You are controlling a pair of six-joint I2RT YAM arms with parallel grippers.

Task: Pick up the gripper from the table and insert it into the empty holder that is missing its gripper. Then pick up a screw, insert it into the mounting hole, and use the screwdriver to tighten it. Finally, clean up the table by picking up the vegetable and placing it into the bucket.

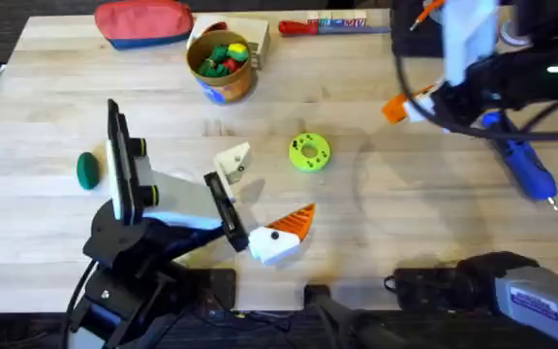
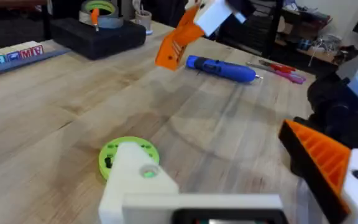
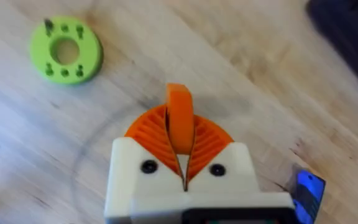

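Note:
My right gripper (image 1: 407, 107) hangs above the table's right half, shut on the gripper (image 1: 393, 108), a small orange ribbed pad (image 3: 180, 118) that stands on edge between its fingers. My left gripper (image 1: 258, 199) lies open low over the table's middle. One of its fingers is the empty holder (image 1: 232, 161), a bare white wedge (image 2: 135, 180); the other finger (image 1: 285, 233) carries an orange pad (image 2: 323, 155). The blue screwdriver (image 1: 528, 171) lies at the right, just beyond the right gripper. At the left lies the dark green vegetable (image 1: 87, 170). The yellow bucket (image 1: 222, 76) stands at the back.
A lime-green disc (image 1: 309, 152) with holes, a small screw standing in it (image 3: 47, 26), lies between the two grippers. A red pouch (image 1: 143, 21) and a red-handled tool (image 1: 323, 26) sit along the far edge. The bucket holds several toy pieces. The right arm's cables loop over the right side.

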